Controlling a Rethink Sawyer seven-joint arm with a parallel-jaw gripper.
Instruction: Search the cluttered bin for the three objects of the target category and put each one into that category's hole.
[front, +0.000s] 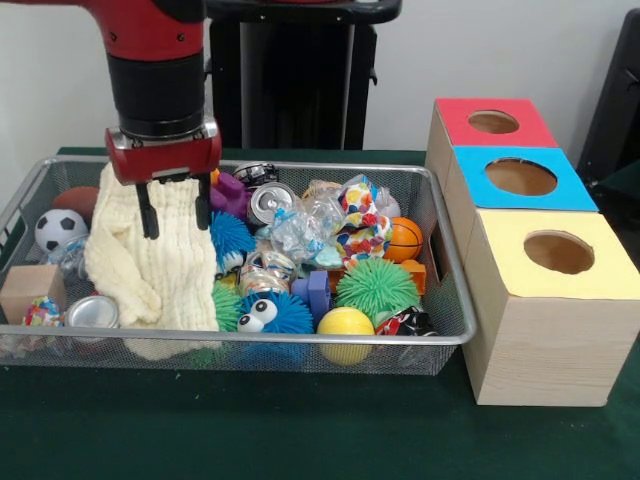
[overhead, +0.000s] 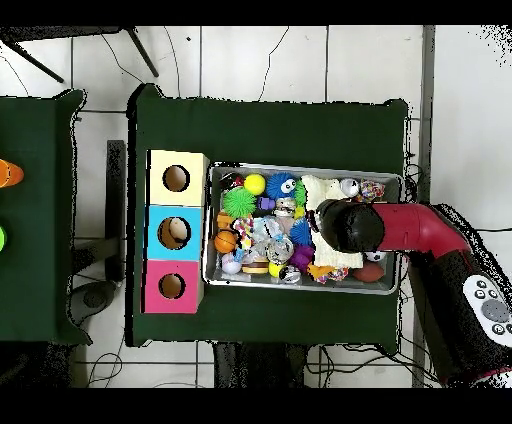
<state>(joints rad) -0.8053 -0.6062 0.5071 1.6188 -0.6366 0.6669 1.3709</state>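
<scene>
Bin (front: 452, 335) of clutter, end effector (front: 175, 218) above its left, fingers spread around cream cloth (front: 150, 265)

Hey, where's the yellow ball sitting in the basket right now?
In the front view, the yellow ball lies against the basket's near rim, right of centre, just below the green spiky ball.

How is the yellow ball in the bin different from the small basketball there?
The yellow ball is plain and looks larger; the basketball is orange with black lines. The yellow ball lies by the near rim, the basketball further back by the wall beside the boxes. Both are round and lie in the bin.
</scene>
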